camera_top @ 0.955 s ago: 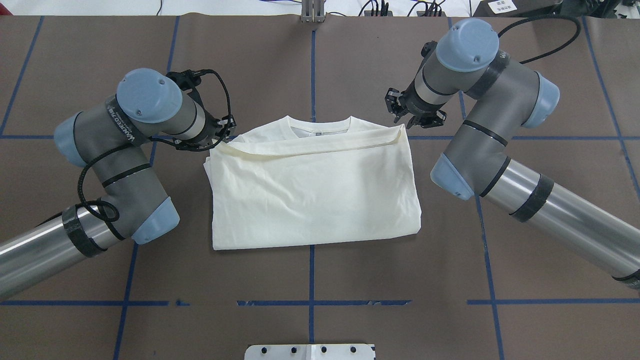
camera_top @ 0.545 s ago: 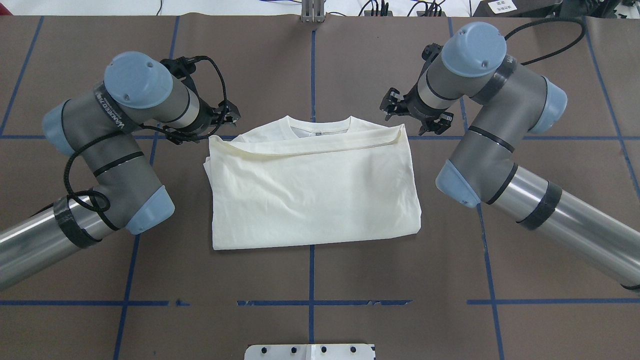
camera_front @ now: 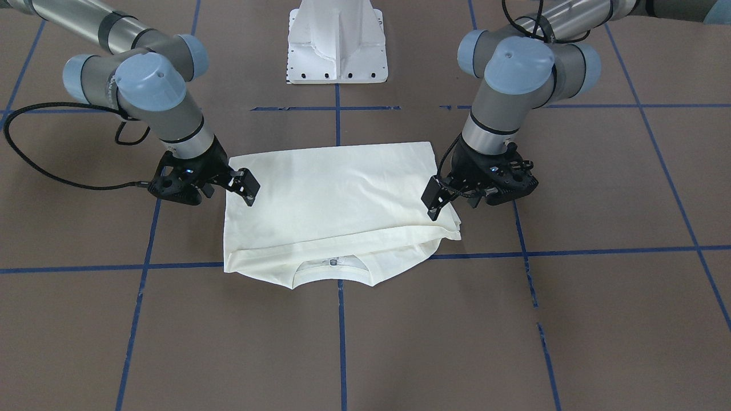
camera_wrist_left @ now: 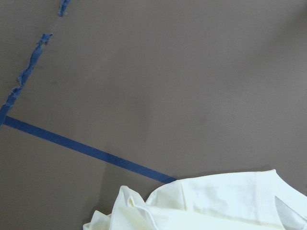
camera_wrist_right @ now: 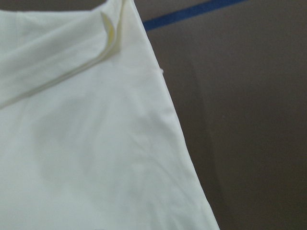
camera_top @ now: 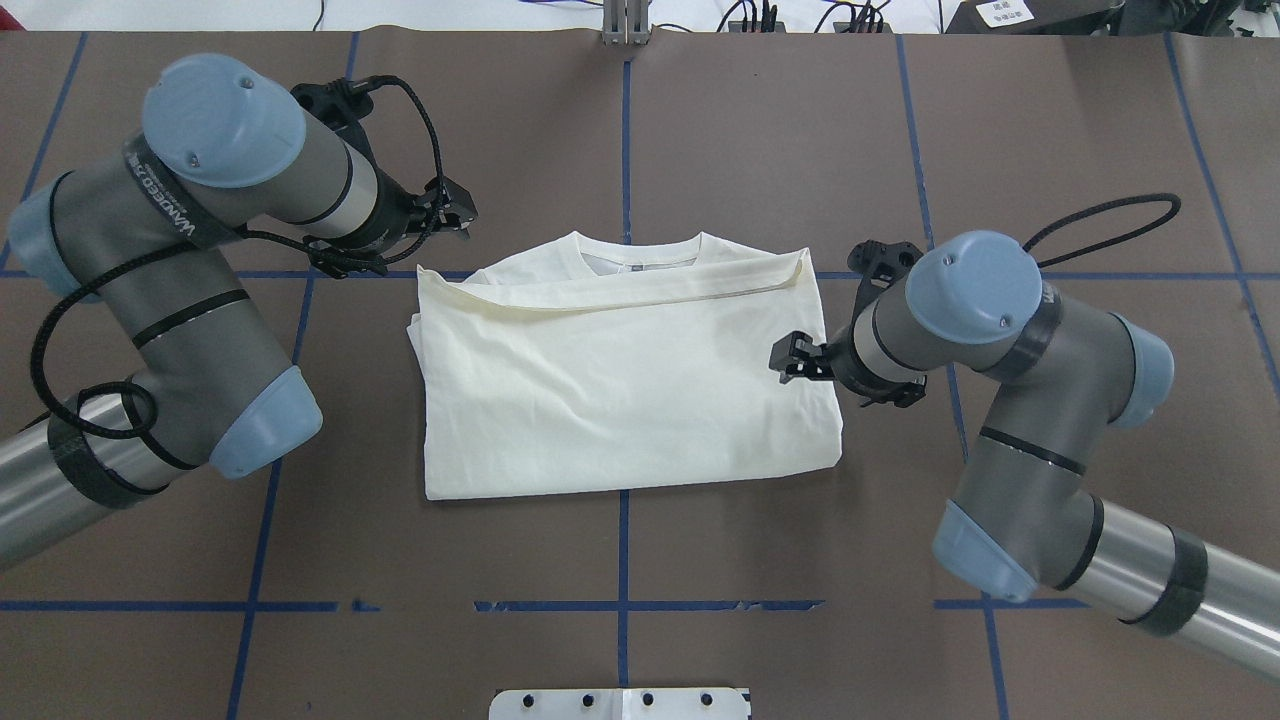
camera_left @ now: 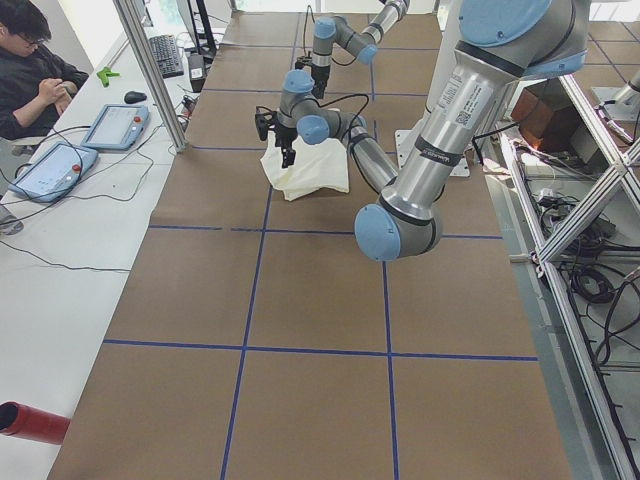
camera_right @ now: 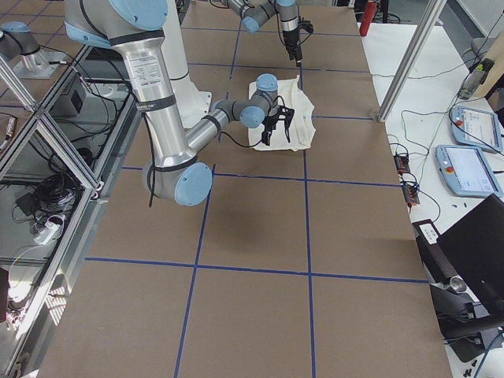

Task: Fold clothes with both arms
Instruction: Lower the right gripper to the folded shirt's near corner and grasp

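Brown table (camera_front: 571, 319) crossed by blue tape lines (camera_front: 571, 250) fills my front-facing view. On it lies the pale cream cotton shirt (camera_front: 342, 194), folded into a rough rectangle, plain side up, with the neckline nearest this camera. The left arm's black fingers (camera_front: 432, 200) stand spread over one side edge, pinching nothing. The right arm's black fingers (camera_front: 249, 191) are spread at the opposite edge, also empty.

From overhead, the left arm's black fingers (camera_top: 455, 197) hang just beyond the shirt's (camera_top: 620, 390) far left corner. The right arm's black fingers (camera_top: 788, 350) sit over the middle of its right edge; I cannot tell whether they touch it.

From the left side, the shirt (camera_left: 315, 170) shows small under both arms, and a person (camera_left: 30, 60) sits at a white side desk.

From the right side, the near arm's wrist hangs over the shirt (camera_right: 299, 110).

My left wrist camera shows bare table, two tape lines and a rumpled shirt corner (camera_wrist_left: 216, 201).

My right wrist camera shows the shirt's (camera_wrist_right: 86, 143) side edge and folded hem.
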You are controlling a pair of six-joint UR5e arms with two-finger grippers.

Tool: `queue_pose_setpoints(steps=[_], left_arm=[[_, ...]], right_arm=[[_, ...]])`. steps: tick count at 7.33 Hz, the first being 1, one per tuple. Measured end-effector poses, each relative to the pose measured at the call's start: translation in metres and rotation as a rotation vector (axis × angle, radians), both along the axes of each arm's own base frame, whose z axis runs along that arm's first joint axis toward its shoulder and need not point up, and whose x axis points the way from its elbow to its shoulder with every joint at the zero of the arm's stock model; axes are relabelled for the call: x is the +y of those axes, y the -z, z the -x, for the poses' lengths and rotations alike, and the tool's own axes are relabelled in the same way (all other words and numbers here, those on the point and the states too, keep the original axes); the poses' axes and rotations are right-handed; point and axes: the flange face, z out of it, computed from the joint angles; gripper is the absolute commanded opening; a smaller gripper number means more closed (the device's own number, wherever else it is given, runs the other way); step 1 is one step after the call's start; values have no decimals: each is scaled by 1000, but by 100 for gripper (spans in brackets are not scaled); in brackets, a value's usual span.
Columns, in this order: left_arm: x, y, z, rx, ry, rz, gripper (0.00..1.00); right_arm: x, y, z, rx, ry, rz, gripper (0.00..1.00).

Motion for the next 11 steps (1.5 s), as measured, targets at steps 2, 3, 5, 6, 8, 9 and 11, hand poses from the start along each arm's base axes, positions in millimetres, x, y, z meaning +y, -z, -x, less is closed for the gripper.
queue_pose_setpoints(steps=[2,3,5,6,8,9,11], left_arm=[[4,7,5,4,2,-2,100],[5,9,5,5,2,-2,100],[5,9,5,5,1,-2,100],[5,9,5,5,2,-2,100],[6,9,5,6,3,-1,100],[5,9,5,5,4,-1,100],[5,9,5,5,4,0,100]], right_arm=[[31,-14,2,17,40,2,99],[40,-20,4,26,54,5,95],[50,-25,12,34,76,8,93],[52,-25,16,35,83,7,80],[54,-25,20,36,91,5,37],[54,-25,20,36,94,3,10],[53,-25,20,36,93,3,0]])
